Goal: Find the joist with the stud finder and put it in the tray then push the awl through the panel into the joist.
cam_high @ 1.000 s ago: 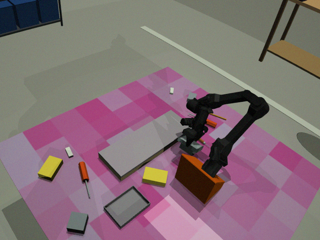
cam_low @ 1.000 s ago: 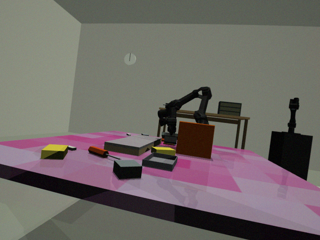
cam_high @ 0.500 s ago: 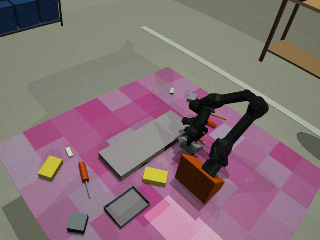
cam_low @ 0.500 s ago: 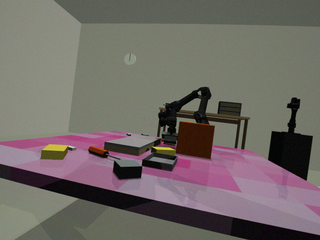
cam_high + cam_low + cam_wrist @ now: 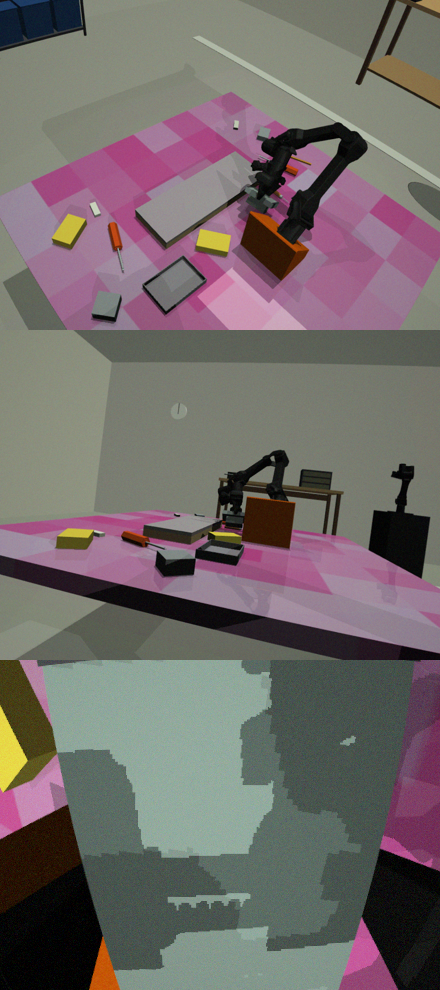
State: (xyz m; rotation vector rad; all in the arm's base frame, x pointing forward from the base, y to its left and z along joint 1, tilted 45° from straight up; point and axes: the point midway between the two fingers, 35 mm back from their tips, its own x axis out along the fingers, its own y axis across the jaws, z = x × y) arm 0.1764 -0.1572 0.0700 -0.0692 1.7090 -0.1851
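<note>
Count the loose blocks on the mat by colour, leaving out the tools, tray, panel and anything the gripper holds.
Yellow blocks: 2
Grey blocks: 2
White blocks: 2
Total: 6
Not counted: the grey stud finder clamped in the gripper.

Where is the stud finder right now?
In the top view the grey stud finder is clamped in the gripper, just off the floor panel's right end, beside the orange base block.
</note>
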